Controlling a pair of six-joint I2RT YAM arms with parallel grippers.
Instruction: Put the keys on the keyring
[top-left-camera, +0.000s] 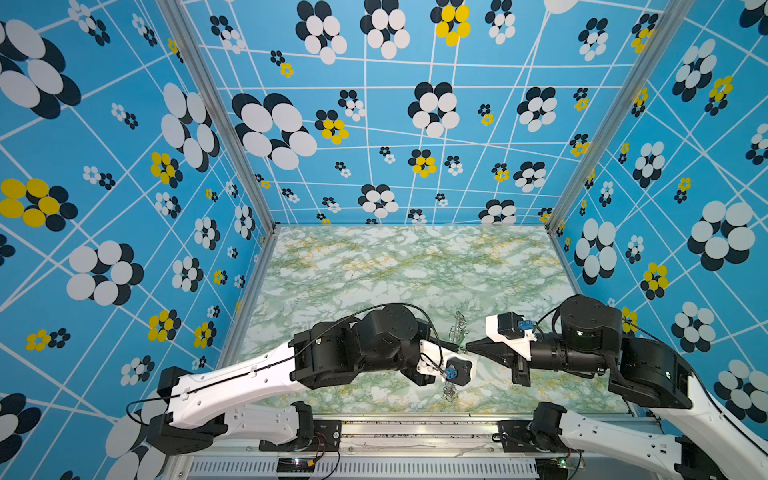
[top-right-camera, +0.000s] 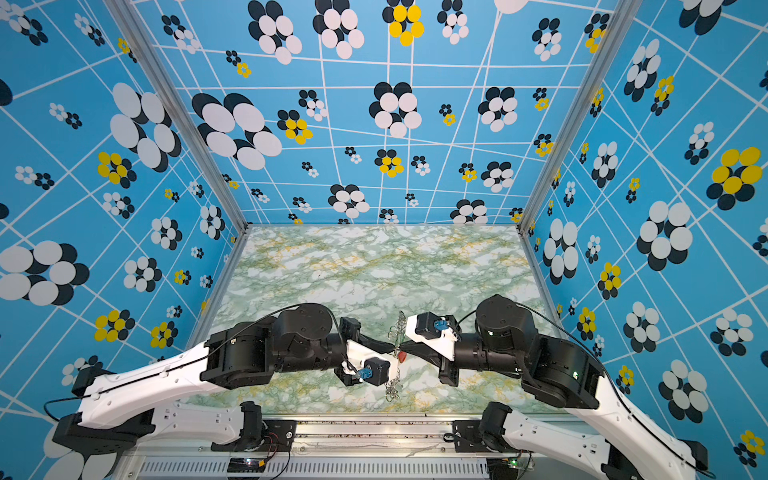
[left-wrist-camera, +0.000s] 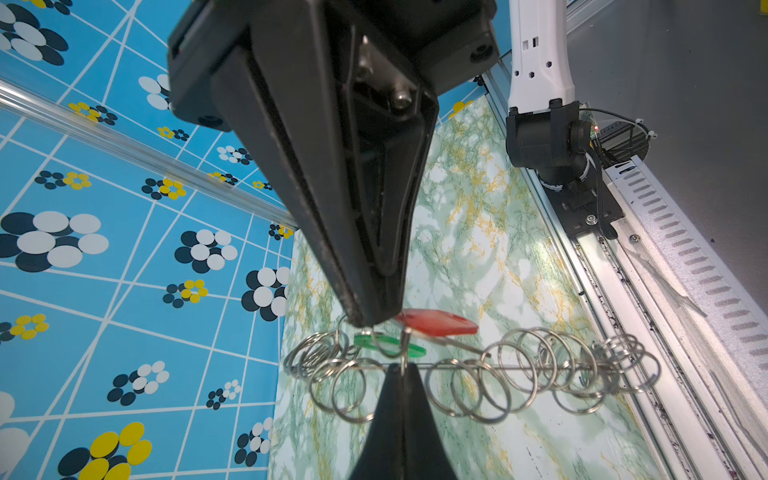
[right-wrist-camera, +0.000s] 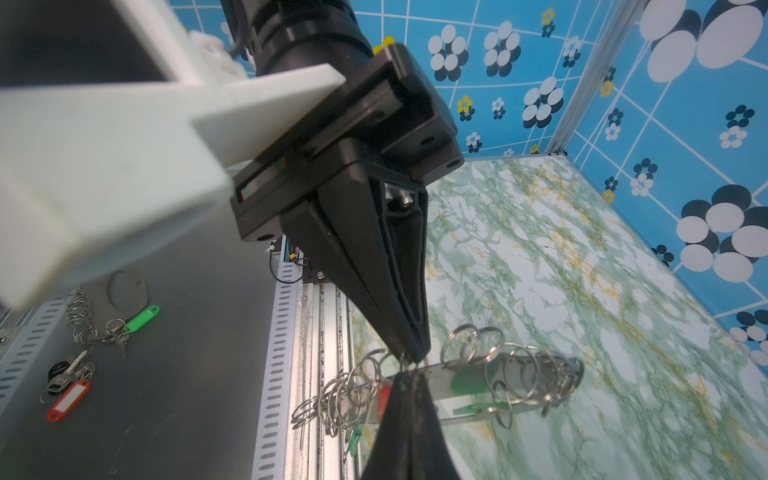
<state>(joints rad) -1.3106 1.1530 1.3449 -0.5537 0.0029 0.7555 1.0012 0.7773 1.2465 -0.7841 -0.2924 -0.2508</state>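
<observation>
The keyring (right-wrist-camera: 469, 380), a flat grey plate edged with silver wire rings (left-wrist-camera: 519, 365), hangs above the table between both grippers. My left gripper (left-wrist-camera: 402, 368) is shut on a thin wire ring by the red tag (left-wrist-camera: 436, 322). A green tag (left-wrist-camera: 390, 345) hangs beside it, and a silver key (left-wrist-camera: 461, 345) sticks out under the red tag. My right gripper (right-wrist-camera: 409, 374) is shut on a ring at the plate's edge. In both top views the two tips meet, left gripper (top-left-camera: 453, 345) against right gripper (top-left-camera: 468, 347). The red tag (top-right-camera: 402, 356) shows just below them.
The green marble table (top-left-camera: 374, 270) is walled in blue patterned panels on three sides. A metal rail (top-left-camera: 415, 432) runs along its near edge. Outside on the grey floor lie loose rings (right-wrist-camera: 83, 320), a green tag (right-wrist-camera: 143, 318) and a red tag (right-wrist-camera: 68, 401) with keys.
</observation>
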